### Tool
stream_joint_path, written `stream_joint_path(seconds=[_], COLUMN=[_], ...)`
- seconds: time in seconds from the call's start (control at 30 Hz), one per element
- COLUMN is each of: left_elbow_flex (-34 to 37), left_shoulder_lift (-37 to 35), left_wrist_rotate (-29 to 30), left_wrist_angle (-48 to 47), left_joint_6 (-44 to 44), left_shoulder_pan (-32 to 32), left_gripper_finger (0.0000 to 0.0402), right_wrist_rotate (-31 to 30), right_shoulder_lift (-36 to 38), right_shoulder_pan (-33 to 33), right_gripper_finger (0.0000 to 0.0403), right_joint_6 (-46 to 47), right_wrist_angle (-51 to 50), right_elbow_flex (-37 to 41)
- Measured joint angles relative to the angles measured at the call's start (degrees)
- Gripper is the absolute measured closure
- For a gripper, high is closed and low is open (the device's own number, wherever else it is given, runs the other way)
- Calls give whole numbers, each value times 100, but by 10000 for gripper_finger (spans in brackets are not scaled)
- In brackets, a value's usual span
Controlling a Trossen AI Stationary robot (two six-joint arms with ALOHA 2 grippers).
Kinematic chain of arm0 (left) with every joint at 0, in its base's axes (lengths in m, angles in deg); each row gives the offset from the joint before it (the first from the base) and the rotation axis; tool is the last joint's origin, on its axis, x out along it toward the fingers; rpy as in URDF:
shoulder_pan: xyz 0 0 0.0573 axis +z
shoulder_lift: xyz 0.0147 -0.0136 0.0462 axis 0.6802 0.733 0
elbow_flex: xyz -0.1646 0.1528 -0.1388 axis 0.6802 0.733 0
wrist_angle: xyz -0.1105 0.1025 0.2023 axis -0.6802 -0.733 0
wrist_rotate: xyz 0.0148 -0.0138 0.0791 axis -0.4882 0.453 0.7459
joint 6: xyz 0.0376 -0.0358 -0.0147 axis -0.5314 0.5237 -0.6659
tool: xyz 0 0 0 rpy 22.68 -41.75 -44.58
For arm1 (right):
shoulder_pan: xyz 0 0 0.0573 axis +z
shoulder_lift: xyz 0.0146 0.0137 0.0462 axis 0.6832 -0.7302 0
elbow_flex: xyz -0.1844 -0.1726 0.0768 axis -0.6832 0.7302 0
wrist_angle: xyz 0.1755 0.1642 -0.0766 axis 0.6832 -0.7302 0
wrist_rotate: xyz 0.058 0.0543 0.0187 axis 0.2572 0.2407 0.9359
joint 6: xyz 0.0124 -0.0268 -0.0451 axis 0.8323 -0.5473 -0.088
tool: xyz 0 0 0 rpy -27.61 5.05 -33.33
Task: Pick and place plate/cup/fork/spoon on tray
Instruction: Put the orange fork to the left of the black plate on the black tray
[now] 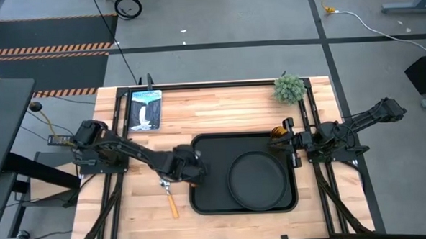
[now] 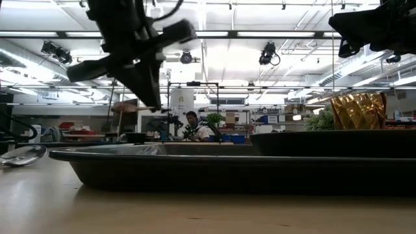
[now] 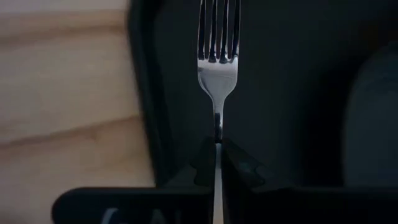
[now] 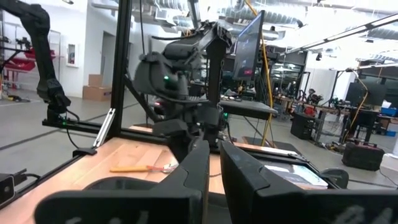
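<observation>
The black tray (image 1: 207,152) lies at the table's middle, and the round black plate (image 1: 257,179) rests flat on its right half. My left gripper (image 1: 190,167) is over the tray's left edge, shut on the fork (image 3: 217,68). The spoon (image 1: 170,200) lies flat on the table left of the tray, and its bowl shows in the low view (image 2: 23,155). The amber cup (image 1: 277,134) stands at the tray's far right corner, also seen in the low view (image 2: 357,110). My right gripper (image 1: 289,139) is beside it, shut and empty. My left gripper pinches the fork's narrow neck (image 3: 217,127), just behind the tines, between its two fingers. The fork lies across the fingers, and its tines (image 3: 217,31) stick out past the fingertips over the tray floor. The handle sticks out on the other side of the fingers. The fork is lifted clear of the tray.
A small green plant (image 1: 289,89) stands at the far right of the table. A blue-and-white booklet (image 1: 144,109) lies at the far left. Bare wood lies left of the tray around the spoon. A person sits far off in the room beyond the table (image 2: 192,123).
</observation>
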Motion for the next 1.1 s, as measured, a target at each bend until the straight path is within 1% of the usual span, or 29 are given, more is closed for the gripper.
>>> stream_joint_path(seconds=[0.1,0.17,0.27,0.37,0.5,0.67,0.77,0.93,1.1], left_elbow_flex=[-12,-8,-13,-119,-703,-1642,-2109,-2494,-2532], left_shoulder_lift=[128,253,479,760,1203,1785,2103,2525,2701], left_wrist_rotate=[126,145,184,224,239,243,266,220,-13], left_wrist_angle=[551,686,1212,1526,1294,449,107,-354,-405], left_joint_6=[95,217,294,287,181,162,253,400,514], left_shoulder_pan=[-118,-179,-205,-209,-208,-243,-267,-249,-155], left_gripper_finger=[386,386,386,386,386,386,386,386,386], right_wrist_rotate=[0,0,0,2,2,0,2,0,0], right_shoulder_lift=[9,-14,-52,-65,-64,-63,-63,-61,-63], right_shoulder_pan=[2,1,2,2,1,2,2,2,2], right_gripper_finger=[357,357,357,357,357,357,357,357,357], right_joint_6=[0,2,0,0,0,0,0,0,0], right_wrist_angle=[5,31,52,18,36,86,100,133,147], right_elbow_flex=[1,-1,-1,-1,-1,-1,-1,-1,-1])
